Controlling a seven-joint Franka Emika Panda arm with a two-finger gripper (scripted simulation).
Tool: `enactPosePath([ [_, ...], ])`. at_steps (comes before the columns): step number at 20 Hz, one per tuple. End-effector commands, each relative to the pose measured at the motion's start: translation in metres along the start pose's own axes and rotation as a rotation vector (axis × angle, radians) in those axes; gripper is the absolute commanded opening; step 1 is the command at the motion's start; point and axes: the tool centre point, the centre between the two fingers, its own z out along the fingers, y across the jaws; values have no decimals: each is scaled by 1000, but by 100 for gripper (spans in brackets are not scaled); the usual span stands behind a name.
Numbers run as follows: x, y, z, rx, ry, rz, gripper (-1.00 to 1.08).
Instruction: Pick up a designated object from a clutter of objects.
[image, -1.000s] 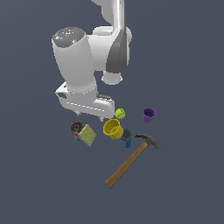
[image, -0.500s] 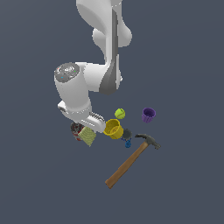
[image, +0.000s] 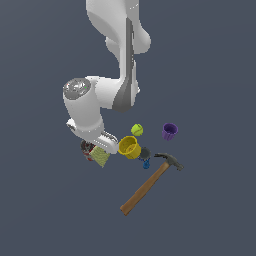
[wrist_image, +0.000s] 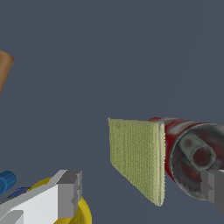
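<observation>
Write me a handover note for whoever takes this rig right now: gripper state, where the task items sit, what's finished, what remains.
Gripper: open, holding nothing, fingers either side of the target and the can.
Flat rectangular yellow-green sponge-textured pad: between the fingers, standing on edge against the red can, not lifted.
Yellow cup: just to the exterior view's right of the pad; wooden-handled hammer further on.
Done: approach to the pad.
Left: line up on the pad alone, since the can is also between the fingers, close, lift.
</observation>
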Motion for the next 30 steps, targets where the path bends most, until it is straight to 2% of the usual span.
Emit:
enactPosePath([
  [1,0,0,6,0,-1,0,100],
  [9,-1,1,42,-1,0,4,100],
  [14,0,1,49,-1,1,4,100],
  [15,0,1,49,-1,1,4,-100],
  [24,0,1,49,-1,1,4,-100],
  [25,21,-8,14,24,68,1,-100],
  [30,19,-6,9,24,68,1,-100],
])
